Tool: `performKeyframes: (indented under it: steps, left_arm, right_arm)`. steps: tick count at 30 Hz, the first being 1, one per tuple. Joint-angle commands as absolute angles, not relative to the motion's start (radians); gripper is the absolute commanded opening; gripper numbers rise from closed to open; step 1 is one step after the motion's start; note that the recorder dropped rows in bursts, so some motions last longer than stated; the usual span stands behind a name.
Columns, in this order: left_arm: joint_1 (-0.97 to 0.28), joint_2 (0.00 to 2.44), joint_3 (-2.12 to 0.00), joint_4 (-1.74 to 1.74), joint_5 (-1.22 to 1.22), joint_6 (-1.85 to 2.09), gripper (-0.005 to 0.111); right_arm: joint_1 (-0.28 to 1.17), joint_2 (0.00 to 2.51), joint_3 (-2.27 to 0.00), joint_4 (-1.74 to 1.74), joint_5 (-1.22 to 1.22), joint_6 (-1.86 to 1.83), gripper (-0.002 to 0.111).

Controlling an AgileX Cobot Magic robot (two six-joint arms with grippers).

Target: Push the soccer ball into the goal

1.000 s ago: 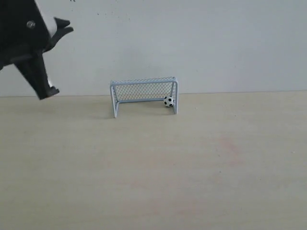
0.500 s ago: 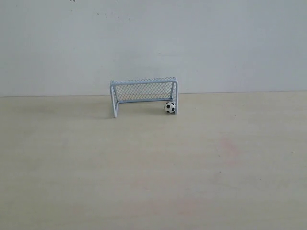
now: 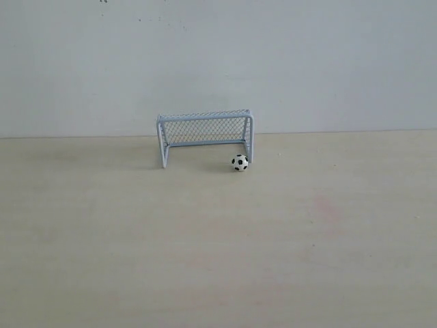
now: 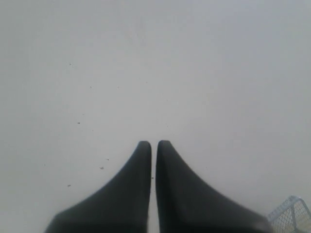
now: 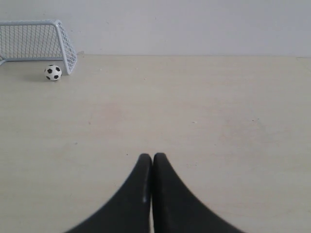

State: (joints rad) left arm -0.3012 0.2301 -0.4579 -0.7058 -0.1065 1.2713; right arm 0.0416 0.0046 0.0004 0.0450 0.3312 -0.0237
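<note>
The soccer ball [image 3: 240, 162], white with black patches, rests on the table just in front of the goal's right post, outside the mouth. The goal [image 3: 205, 133], pale frame with mesh netting, stands at the back by the wall. In the right wrist view the soccer ball [image 5: 53, 72] lies beside the goal [image 5: 34, 41], far from my right gripper [image 5: 152, 156], which is shut and empty. My left gripper [image 4: 153, 143] is shut, empty and faces the bare wall, with a corner of the goal [image 4: 291, 216] at the frame's edge. Neither gripper shows in the exterior view.
A pale wooden table [image 3: 218, 239] spreads out in front of the goal. A plain grey wall [image 3: 307, 61] rises right behind it.
The left arm, seen at the upper left a second ago, has left the exterior view. The ball has rolled from inside the goal's right corner out toward the front of the post.
</note>
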Motion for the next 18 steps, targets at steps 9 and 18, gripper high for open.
performKeyframes:
  steps: [9, 18]
  left_arm:
    - [-0.279, 0.122, -0.453, -0.718, -0.105, 1.271, 0.004]
    - [-0.189, 0.000, -0.453, -0.718, -0.098, 1.271, 0.004]
  right_arm:
    - [0.039, 0.000, 0.000, 0.043, 0.323, -0.025, 0.000]
    - [0.039, 0.000, 0.000, 0.043, 0.323, -0.025, 0.000]
